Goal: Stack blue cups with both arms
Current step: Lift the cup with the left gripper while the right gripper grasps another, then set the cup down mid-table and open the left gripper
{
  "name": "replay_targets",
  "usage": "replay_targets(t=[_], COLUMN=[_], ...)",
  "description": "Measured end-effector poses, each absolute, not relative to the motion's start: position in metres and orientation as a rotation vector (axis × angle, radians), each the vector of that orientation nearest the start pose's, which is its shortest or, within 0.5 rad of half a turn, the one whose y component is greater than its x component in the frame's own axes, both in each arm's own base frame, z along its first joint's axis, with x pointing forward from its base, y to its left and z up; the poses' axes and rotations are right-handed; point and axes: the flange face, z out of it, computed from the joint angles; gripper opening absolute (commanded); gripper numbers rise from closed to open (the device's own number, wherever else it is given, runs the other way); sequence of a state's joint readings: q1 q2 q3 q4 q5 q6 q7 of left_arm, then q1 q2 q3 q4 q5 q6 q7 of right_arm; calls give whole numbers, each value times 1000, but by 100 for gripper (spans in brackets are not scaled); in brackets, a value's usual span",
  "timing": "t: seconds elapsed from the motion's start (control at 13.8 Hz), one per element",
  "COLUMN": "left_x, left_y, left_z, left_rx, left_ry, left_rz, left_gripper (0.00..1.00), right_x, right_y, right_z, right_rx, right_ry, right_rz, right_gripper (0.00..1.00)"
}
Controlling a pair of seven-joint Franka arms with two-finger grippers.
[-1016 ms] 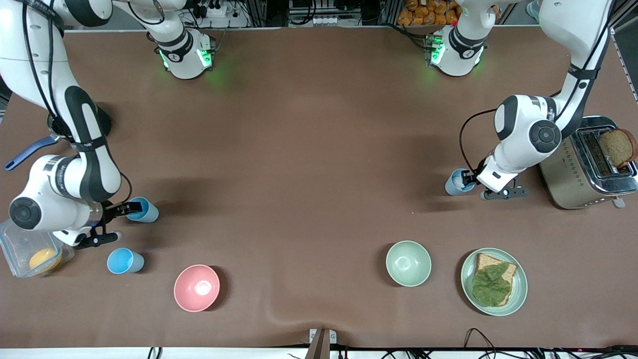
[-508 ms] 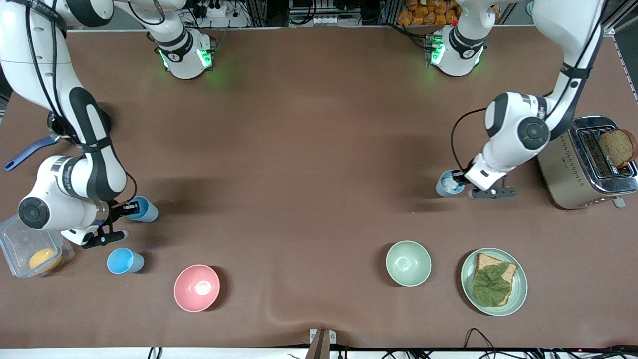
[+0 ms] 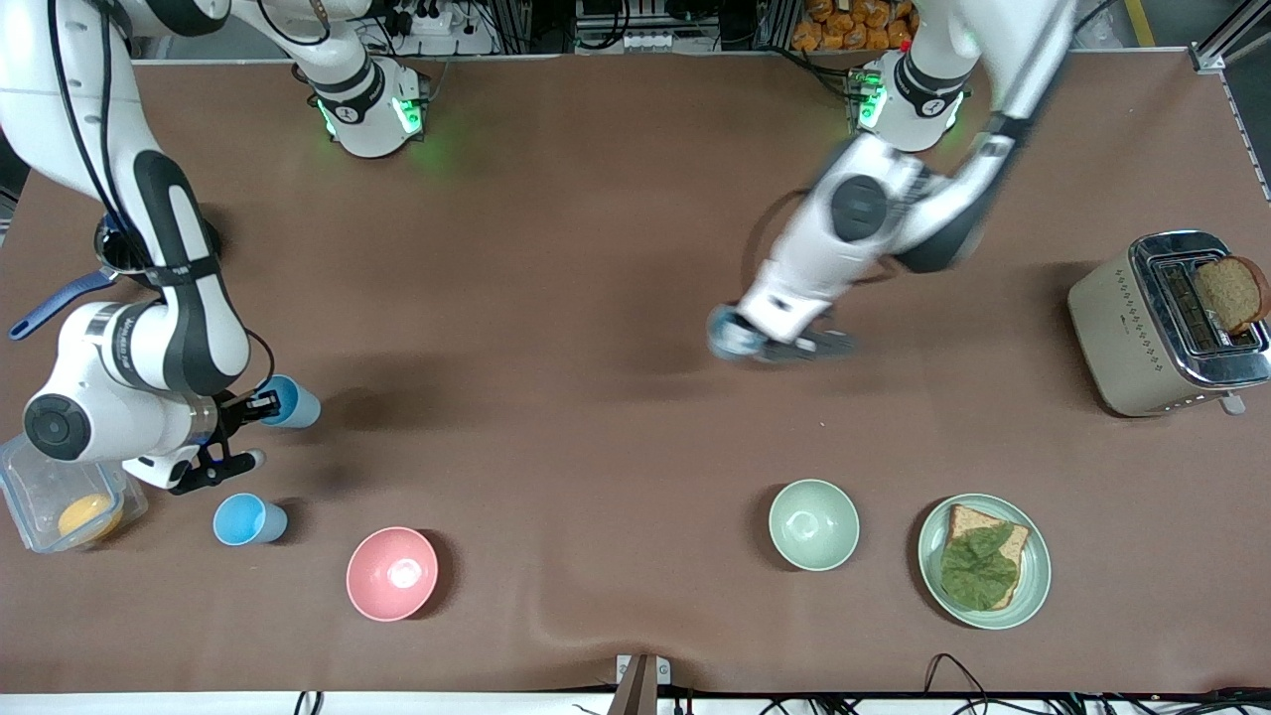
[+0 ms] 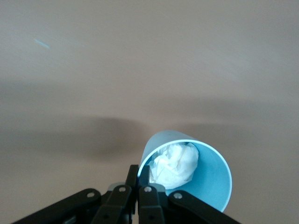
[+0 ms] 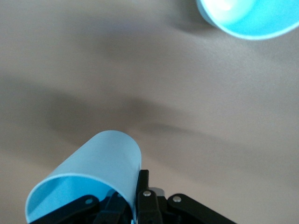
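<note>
My right gripper (image 3: 260, 405) is shut on the rim of a bright sky-blue cup (image 3: 290, 400) and holds it tilted just over the table at the right arm's end. The right wrist view shows that cup (image 5: 88, 179) pinched between my right gripper's (image 5: 138, 186) fingers. A second sky-blue cup (image 3: 248, 519) stands on the table nearer the front camera, and it also shows in the right wrist view (image 5: 247, 16). My left gripper (image 3: 755, 343) is shut on the rim of a paler blue cup (image 3: 733, 336) over the table's middle. The left wrist view shows that cup (image 4: 205, 186) in my left gripper (image 4: 144, 175), with crumpled white paper (image 4: 175, 164) inside it.
A pink bowl (image 3: 391, 573) and a pale green bowl (image 3: 813, 523) stand near the front edge. Beside the green bowl is a plate (image 3: 1038, 576) with bread and lettuce. A toaster (image 3: 1122, 328) stands at the left arm's end. A clear container (image 3: 30, 477) sits by the right arm.
The left arm has swung fast from beside the toaster toward the table's middle, carrying the paler cup. The right gripper and its cup shifted slightly away from the front camera.
</note>
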State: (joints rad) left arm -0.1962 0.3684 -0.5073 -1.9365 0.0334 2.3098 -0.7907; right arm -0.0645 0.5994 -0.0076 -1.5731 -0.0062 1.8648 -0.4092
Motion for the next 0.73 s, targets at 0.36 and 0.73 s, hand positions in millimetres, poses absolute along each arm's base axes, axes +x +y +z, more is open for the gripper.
replay_targets(t=[0.36, 0.73], left_x=[439, 436], left_y=[-496, -511], left_z=[270, 241], left_rx=[-3269, -3211], left_ry=[-66, -78], left_rz=[195, 141], left_gripper=[0, 100], right_x=[671, 674], right_y=[-19, -17], right_z=[313, 321], right_rx=[-2986, -2975], right_ry=[-562, -549], right_rz=[471, 453], right_gripper=[0, 0])
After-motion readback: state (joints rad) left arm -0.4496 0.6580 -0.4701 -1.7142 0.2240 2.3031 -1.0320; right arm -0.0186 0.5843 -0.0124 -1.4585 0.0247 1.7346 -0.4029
